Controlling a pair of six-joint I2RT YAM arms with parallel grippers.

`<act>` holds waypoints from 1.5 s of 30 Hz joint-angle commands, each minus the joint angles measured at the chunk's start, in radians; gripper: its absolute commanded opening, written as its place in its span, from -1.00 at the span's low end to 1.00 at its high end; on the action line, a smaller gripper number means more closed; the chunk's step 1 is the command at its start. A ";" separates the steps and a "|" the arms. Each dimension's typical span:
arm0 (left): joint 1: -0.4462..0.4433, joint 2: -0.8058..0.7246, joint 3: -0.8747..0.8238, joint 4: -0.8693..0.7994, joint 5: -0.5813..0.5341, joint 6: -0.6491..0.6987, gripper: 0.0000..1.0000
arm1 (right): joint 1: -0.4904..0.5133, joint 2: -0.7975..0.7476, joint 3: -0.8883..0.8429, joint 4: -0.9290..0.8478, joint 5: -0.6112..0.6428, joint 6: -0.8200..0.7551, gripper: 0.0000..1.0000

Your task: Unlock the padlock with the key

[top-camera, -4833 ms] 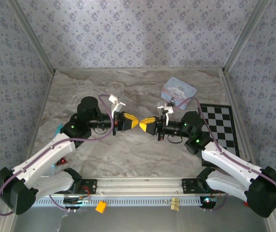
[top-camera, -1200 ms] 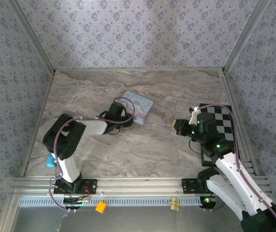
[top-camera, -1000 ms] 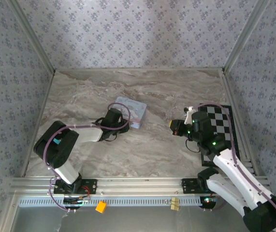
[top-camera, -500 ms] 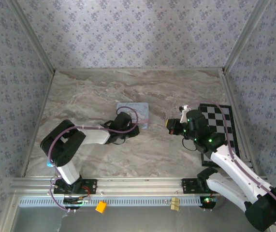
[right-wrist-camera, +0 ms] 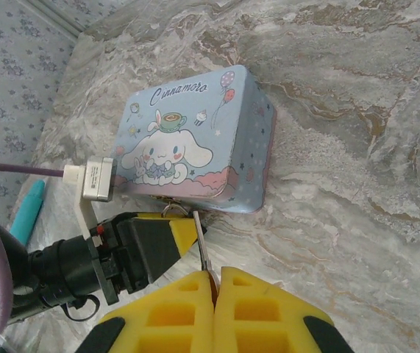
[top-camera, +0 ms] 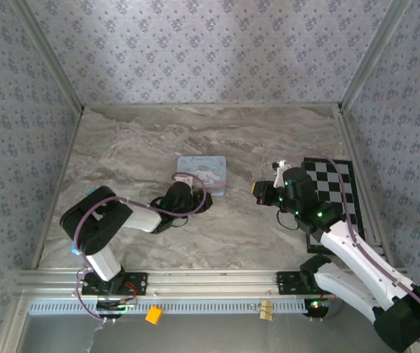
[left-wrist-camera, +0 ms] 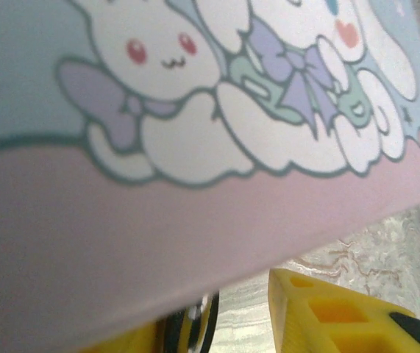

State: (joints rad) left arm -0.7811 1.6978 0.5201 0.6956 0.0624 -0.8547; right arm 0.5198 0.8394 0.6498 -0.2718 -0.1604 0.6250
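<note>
Tin (top-camera: 204, 173) mid-table with left pincer (top-camera: 183, 193) hard against its near side; bare marble table (top-camera: 136, 143) behind it.

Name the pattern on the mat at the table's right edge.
Black-and-white checkerboard; the mat shows best in the top external view.

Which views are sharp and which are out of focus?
Left wrist: badly out of focus, the tin too near, its print and the yellow fingers soft. Right wrist: sharp, tin lettering legible, key crisp. Top external: even light, faint shadows, no glare.
</note>
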 commanded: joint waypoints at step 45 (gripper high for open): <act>-0.002 0.037 -0.096 0.255 -0.024 0.038 -0.71 | 0.060 -0.001 -0.036 0.020 0.024 0.061 -1.00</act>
State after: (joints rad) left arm -0.7746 1.7679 0.4358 0.9802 0.0341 -0.8341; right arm 0.5716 0.8398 0.6338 -0.2642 -0.1452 0.6598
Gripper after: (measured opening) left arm 0.162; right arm 0.050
